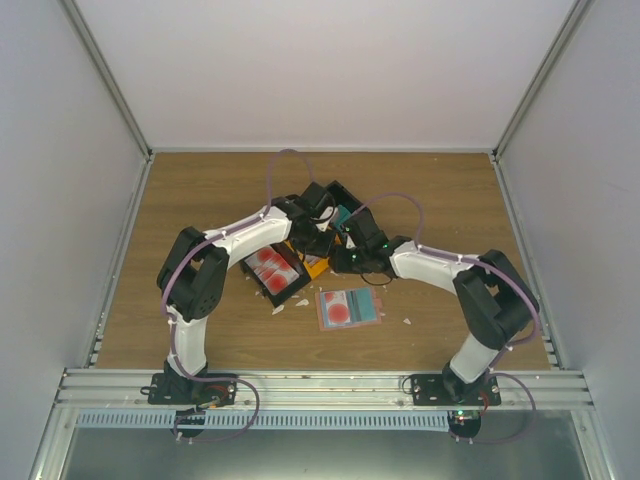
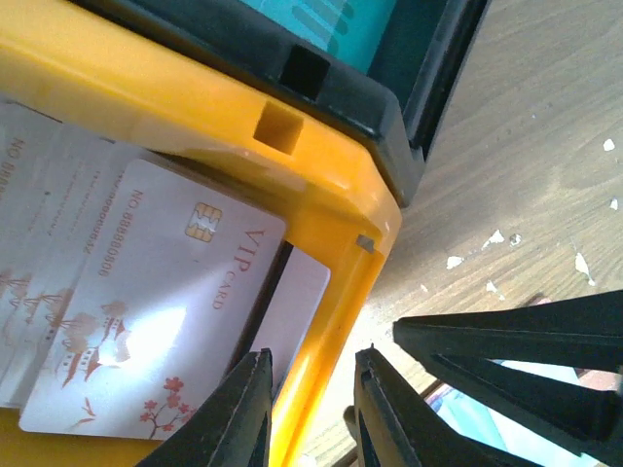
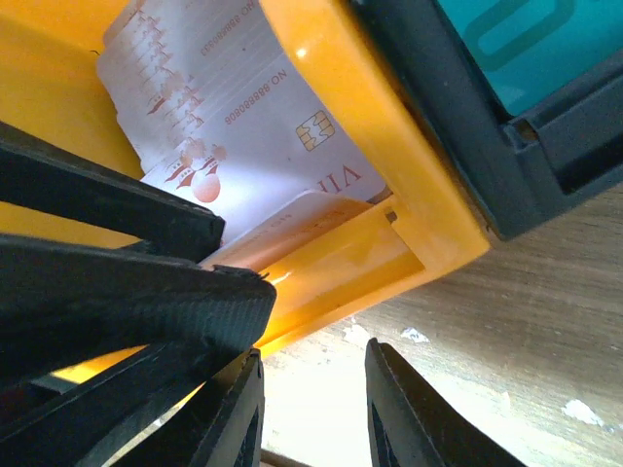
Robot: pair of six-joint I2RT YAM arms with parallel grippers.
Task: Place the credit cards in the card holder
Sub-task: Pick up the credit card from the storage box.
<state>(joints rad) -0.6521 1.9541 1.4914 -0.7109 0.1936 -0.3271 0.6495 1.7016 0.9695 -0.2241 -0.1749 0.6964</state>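
The card holder (image 1: 350,308) lies open on the table in the top view, with a white red-blobbed card (image 1: 338,308) on its left half. More red-blobbed cards (image 1: 270,268) fill a black bin. Pale pinkish-white cards (image 2: 146,321) lie stacked in an orange bin (image 2: 331,185), also in the right wrist view (image 3: 234,126). Teal cards (image 2: 331,29) sit in a black bin behind it. My left gripper (image 2: 311,413) is partly open, its jaws straddling the orange bin's wall, one finger over a pale card. My right gripper (image 3: 316,413) is partly open and empty over the table beside that bin.
The bins (image 1: 335,200) stand in a row running from the table's middle toward the back. Both grippers crowd together at the orange bin (image 1: 316,264). Small white paper scraps (image 1: 279,308) lie on the wood near the card holder and beside the bin (image 2: 496,238).
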